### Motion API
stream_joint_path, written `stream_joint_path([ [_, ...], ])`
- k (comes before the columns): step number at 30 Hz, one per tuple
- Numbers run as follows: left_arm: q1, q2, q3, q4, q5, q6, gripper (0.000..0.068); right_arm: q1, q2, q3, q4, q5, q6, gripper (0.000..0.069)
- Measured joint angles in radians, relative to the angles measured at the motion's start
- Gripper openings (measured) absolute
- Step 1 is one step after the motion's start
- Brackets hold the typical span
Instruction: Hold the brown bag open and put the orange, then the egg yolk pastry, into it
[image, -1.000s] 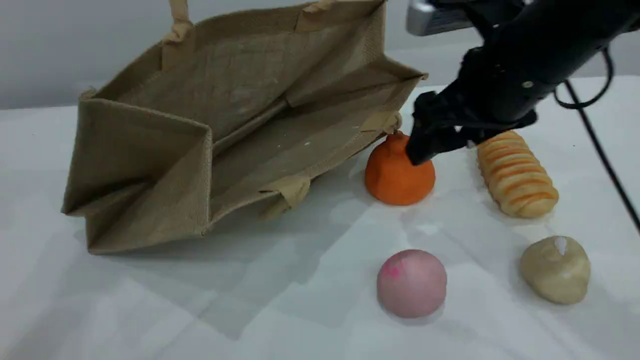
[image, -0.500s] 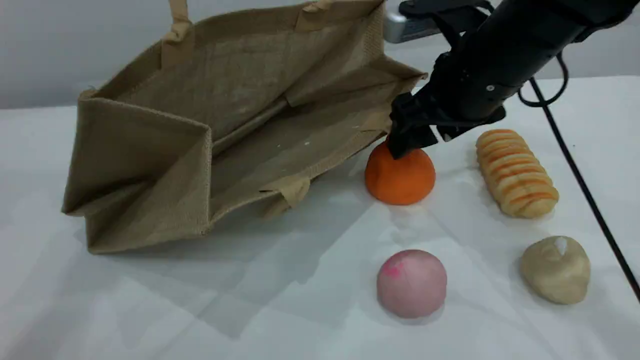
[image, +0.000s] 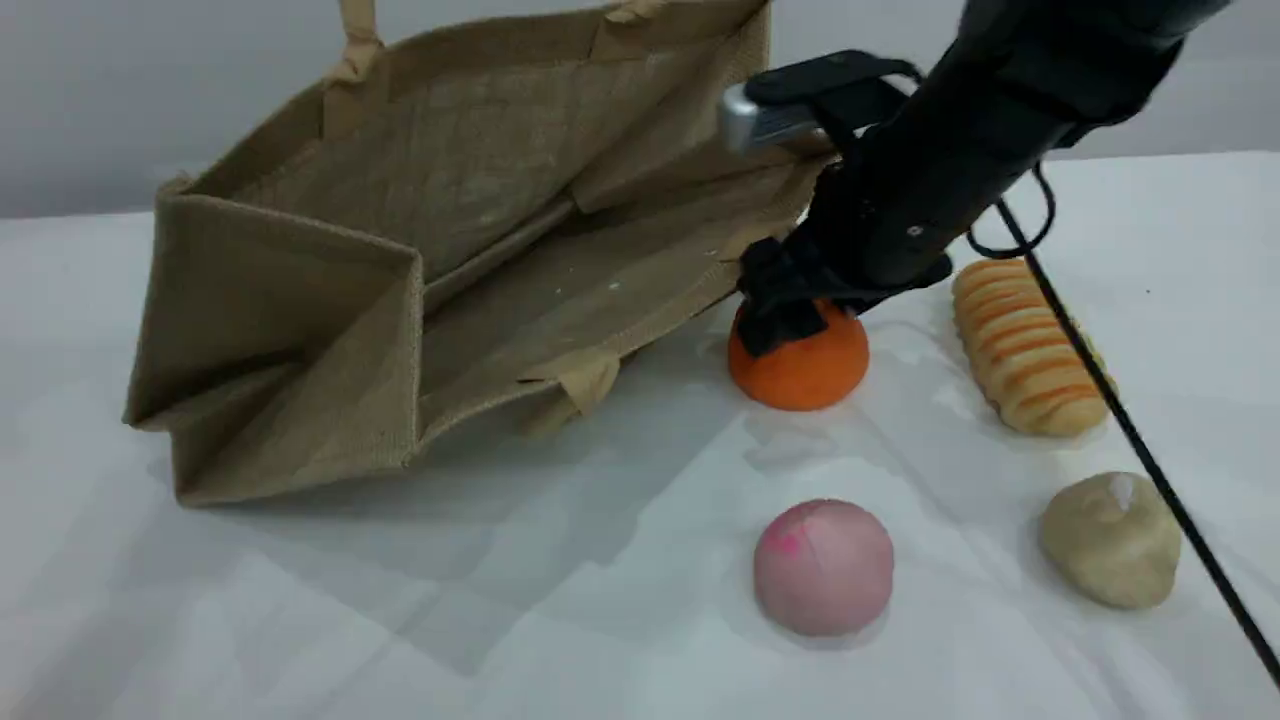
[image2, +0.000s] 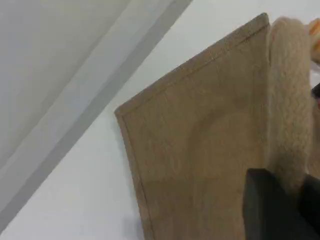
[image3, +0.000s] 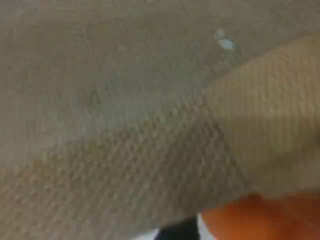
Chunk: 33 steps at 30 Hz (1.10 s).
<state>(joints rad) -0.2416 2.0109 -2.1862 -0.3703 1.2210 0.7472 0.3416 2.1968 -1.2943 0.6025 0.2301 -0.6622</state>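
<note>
At the top of the orange (image: 805, 365), the right end effector (image: 785, 318) reaches down with its jaws spread wide, its tips over the fruit's upper part; no grip shows. Just to its left lies the brown bag (image: 400, 260), mouth gaping toward the fruit. A striped bread roll (image: 1025, 345) sits to its right, and nearer the camera the egg yolk pastry (image: 1110, 540) and a pink ball (image: 823, 567) rest on the bench (image: 600, 620). The left end effector (image2: 280, 210) is closed on the bag's rope handle (image2: 290, 115), holding it up.
</note>
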Motion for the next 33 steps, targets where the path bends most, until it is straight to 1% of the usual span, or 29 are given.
stream_joint_path([
  [5, 0.000, 0.000, 0.000, -0.003, 0.000, 0.000, 0.0099, -0.001, 0.042, -0.023, -0.001, -0.029, 0.000, 0.0563],
  [8, 0.000, 0.000, 0.000, -0.003, 0.000, -0.001, 0.0099, -0.001, 0.060, -0.023, -0.004, -0.066, 0.000, 0.0524],
  [9, 0.000, 0.000, 0.000, -0.003, 0.000, -0.001, 0.0099, -0.001, 0.062, -0.023, -0.004, -0.070, 0.000, 0.0499],
  [12, 0.000, 0.000, 0.000, -0.004, 0.000, -0.001, 0.0099, -0.001, 0.062, -0.023, -0.004, -0.070, 0.002, 0.0400],
  [15, 0.000, 0.000, 0.000, -0.014, 0.000, -0.001, 0.0099, -0.001, 0.062, -0.023, -0.004, -0.063, 0.002, 0.0255],
  [18, 0.000, 0.000, 0.000, -0.033, 0.000, -0.001, 0.0099, -0.002, 0.060, -0.023, -0.011, -0.044, -0.003, 0.0090],
  [20, 0.000, 0.000, 0.000, -0.030, 0.000, -0.001, 0.0099, -0.002, 0.051, -0.022, -0.026, -0.023, -0.003, 0.0045],
  [25, 0.000, 0.000, 0.000, -0.028, 0.000, -0.001, 0.0099, -0.013, 0.002, -0.014, -0.033, 0.062, 0.016, 0.0029],
  [28, 0.000, 0.000, 0.000, -0.029, 0.000, -0.001, 0.0099, -0.034, -0.056, 0.011, -0.060, 0.123, 0.073, 0.0027],
  [33, 0.000, 0.000, 0.000, -0.029, 0.000, -0.001, 0.0099, -0.067, -0.178, 0.111, -0.147, 0.095, 0.201, 0.0027],
])
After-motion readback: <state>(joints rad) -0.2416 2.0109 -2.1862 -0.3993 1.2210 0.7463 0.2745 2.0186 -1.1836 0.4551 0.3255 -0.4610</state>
